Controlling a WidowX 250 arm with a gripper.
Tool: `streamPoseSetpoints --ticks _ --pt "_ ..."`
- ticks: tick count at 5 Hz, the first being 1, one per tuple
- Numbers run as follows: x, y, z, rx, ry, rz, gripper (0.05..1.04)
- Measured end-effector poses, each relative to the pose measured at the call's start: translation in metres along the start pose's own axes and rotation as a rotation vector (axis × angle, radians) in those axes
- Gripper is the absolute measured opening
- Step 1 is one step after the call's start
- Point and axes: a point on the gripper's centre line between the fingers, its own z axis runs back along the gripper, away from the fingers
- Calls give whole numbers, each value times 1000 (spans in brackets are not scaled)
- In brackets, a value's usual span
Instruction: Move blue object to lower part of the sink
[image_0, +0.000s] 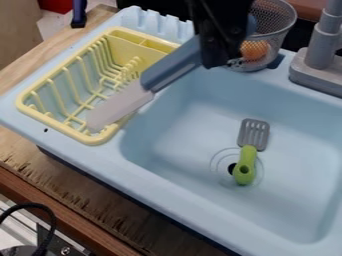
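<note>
The black gripper (224, 62) hangs over the back left of the sink (180, 112), near the top of the camera view. It is shut on the blue handle of a toy knife (175, 61). The knife's grey-white blade slants down to the left, over the right side of the yellow dish rack. Inside the sink, a spatula with a green handle (246, 165) and a grey slotted head lies across the drain.
The yellow dish rack (35, 108) stands left of the basin. At the back are a wire mesh basket (279, 25) holding an orange item (254, 49), and a grey faucet (320, 55) on the right.
</note>
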Motion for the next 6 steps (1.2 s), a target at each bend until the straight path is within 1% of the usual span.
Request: streamPoseSetpoints --ticks 1,2,3,4,5,6 --pt "4 -12 -4 -63 -31 -68 397" --pt "10 -33 -17 -154 -23 -141 397" --pt "13 -70 -43 -320 29 -144 376" --pt "13 -83 -67 -309 47 -174 372" --pt "13 -83 -79 -250 20 -186 372" --pt "10 -71 -87 -230 36 -153 372"
